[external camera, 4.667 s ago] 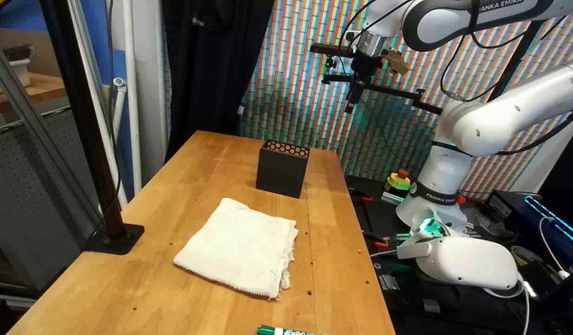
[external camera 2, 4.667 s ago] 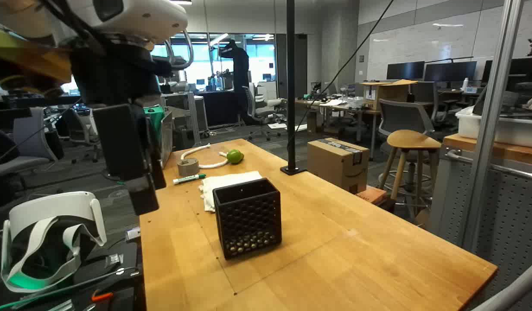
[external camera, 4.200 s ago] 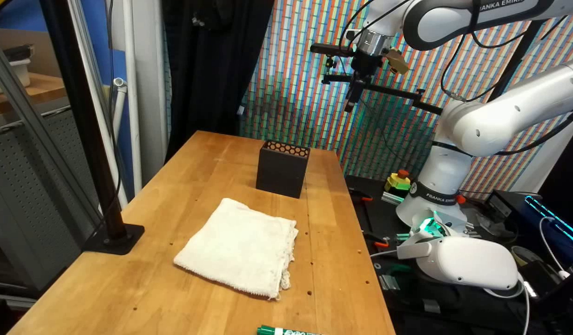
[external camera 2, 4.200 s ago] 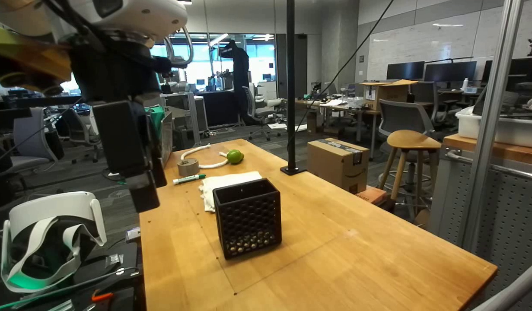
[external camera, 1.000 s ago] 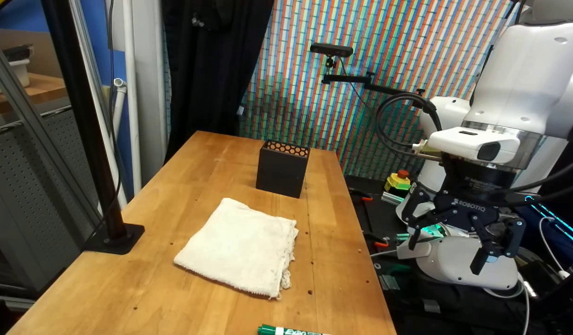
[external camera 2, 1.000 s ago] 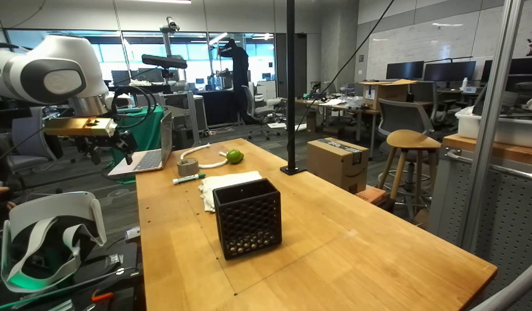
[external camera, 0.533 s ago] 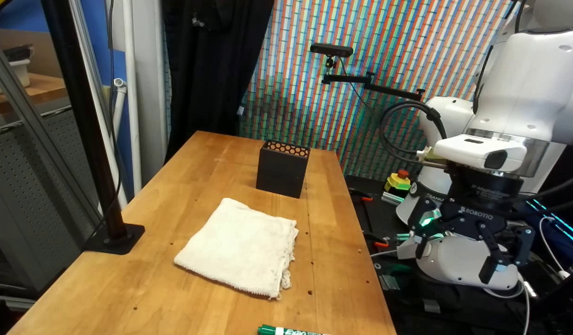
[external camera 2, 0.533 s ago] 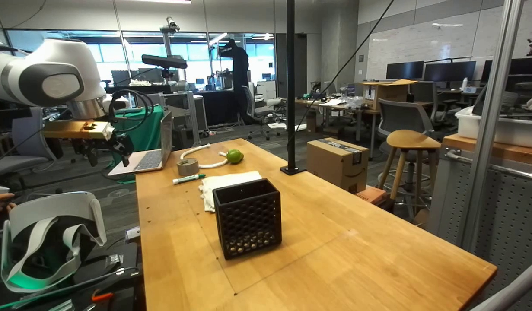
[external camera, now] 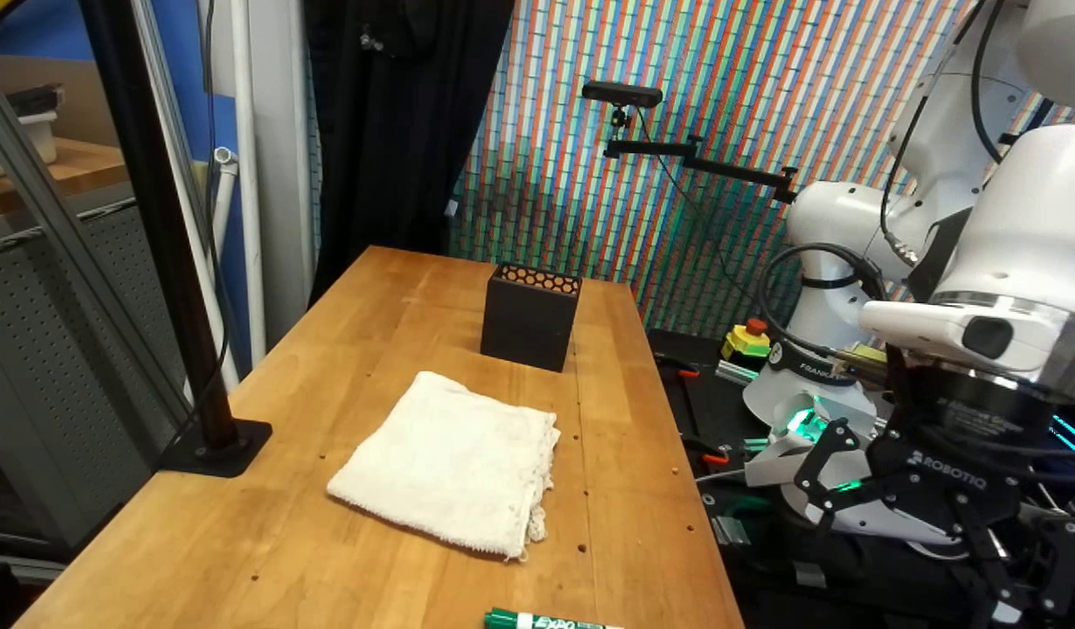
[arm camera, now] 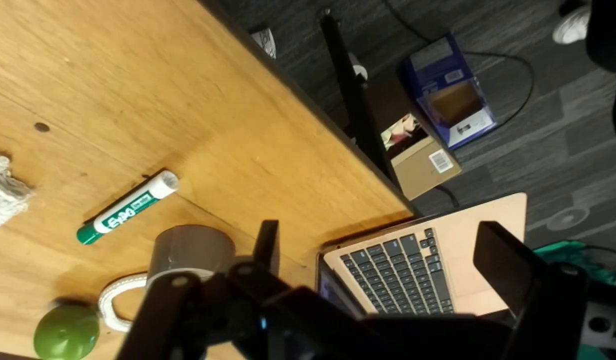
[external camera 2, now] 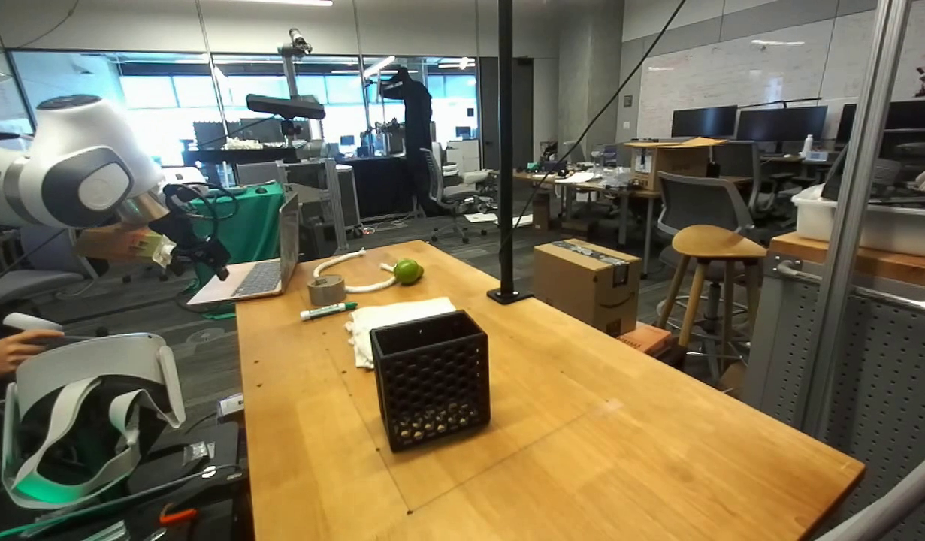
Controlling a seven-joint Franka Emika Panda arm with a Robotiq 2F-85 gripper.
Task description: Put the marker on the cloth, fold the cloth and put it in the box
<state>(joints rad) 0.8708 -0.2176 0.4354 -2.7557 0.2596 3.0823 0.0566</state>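
Wooden tabletop (external camera 2: 620,451) w/ small dark holes, in an office-type rm. Black pole (external camera 2: 506,188) stands at its edge; beyond are a carton (external camera 2: 582,289), wooden stool (external camera 2: 717,240) & whiteboard (external camera 2: 725,79). In an exterior view the bkgd = striped backdrop (external camera: 747,79) + black curtain (external camera: 389,157). White headset (external camera 2: 86,368) lies beside tabletop, lower down. Also on tabletop: tape roll (arm camera: 195,250), white rope (external camera 2: 372,287), green round item (external camera 2: 408,272).

Pincer (arm camera: 380,247) is up in the air, jaws spread wide; in wrist view the laptop (arm camera: 408,275) shows in the gap, below them. Marker (arm camera: 127,207), green & white, lies flat on tabletop off to one side, well apart from pincer, w/ tape roll btwn it & the nearer jaw in that view. Partly cut off at the bottom of an exterior view. Cloth (external camera: 450,467) lies flat, slightly rumpled, nr marker but apart from it, btwn marker & box (external camera: 530,319). Box is black, upright, open-topped, w/ a honeycomb side, & is the farthest of the 3 from pincer.

Diff. vs half a sec ago: arm (external camera: 1026,245) has dipped & tilted; pincer sits lower & farther toward the bottom rt corner of an exterior view, so more of the arm's base (external camera: 782,393) shows & the headset is more covered there. Abt 5 s ago pincer hung high nr tabletop's far end in that view. Marker, cloth & box: same spots.
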